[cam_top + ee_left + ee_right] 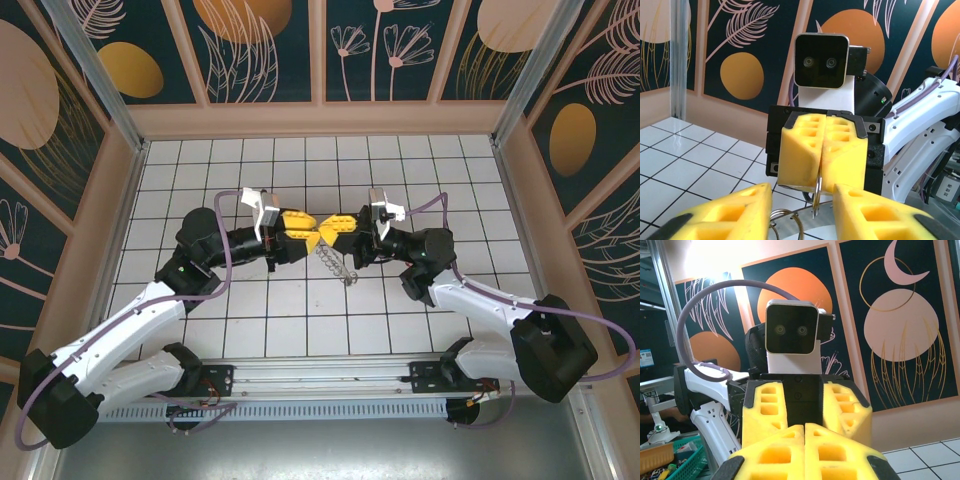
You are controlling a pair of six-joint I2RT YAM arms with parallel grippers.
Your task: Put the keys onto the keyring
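Above the middle of the white-tiled desk (300, 325), we see the left gripper (303, 228) and the right gripper (336, 230) meet nose to nose. The keyring (336, 264) trails beneath them as a thin silvery coil, edge-on to the overhead camera. The right jaws are pressed together, and from the left wrist we see a thin strip of metal (817, 197) pinched between their yellow pads (840, 160). We take it for the keyring's rim, since wire loops (786, 221) curl out just below it. The left jaws stand apart, one yellow finger to either side of those loops, and we cannot tell whether either finger touches them. Which piece of this bright metal is the key we cannot make out (the pieces are too thin and too shiny to sort). We judge the ring to be light and stiff, yet springy along its coil. It also looks smooth enough to swivel or slide between soft foam pads when held by so narrow an edge. A surer hold, in our view, would lie flat across the band, close beside the split and not on it, leaving the coil's end free to be prised open. The key would be lighter yet and easy to drop; its tag end would be the place to take it, leaving the eye clear for threading.
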